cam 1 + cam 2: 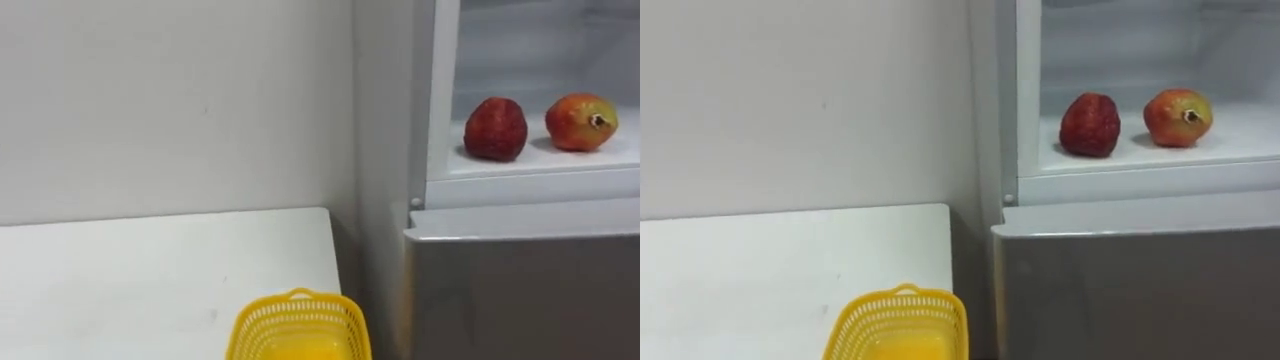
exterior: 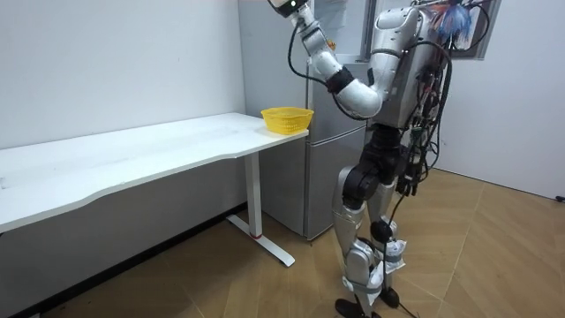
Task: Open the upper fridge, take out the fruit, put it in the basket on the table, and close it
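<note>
The upper fridge compartment (image 1: 530, 60) stands open. On its shelf (image 1: 540, 165) a dark red fruit (image 1: 495, 129) lies left of an orange-red fruit (image 1: 580, 121), close together but apart. Neither has been taken out, so the retrieval itself seems wholly ahead. A yellow basket (image 1: 300, 302) waits on the white worktop (image 1: 150, 270), near its right end by the fridge. In the room view the robot stands facing the fridge with its left hand (image 2: 290, 5) raised high; whether its fingers are open cannot be told.

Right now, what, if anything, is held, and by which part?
Cannot tell: the raised left hand is cut by the room view's top. The red fruit and orange fruit lie on the fridge shelf.
</note>
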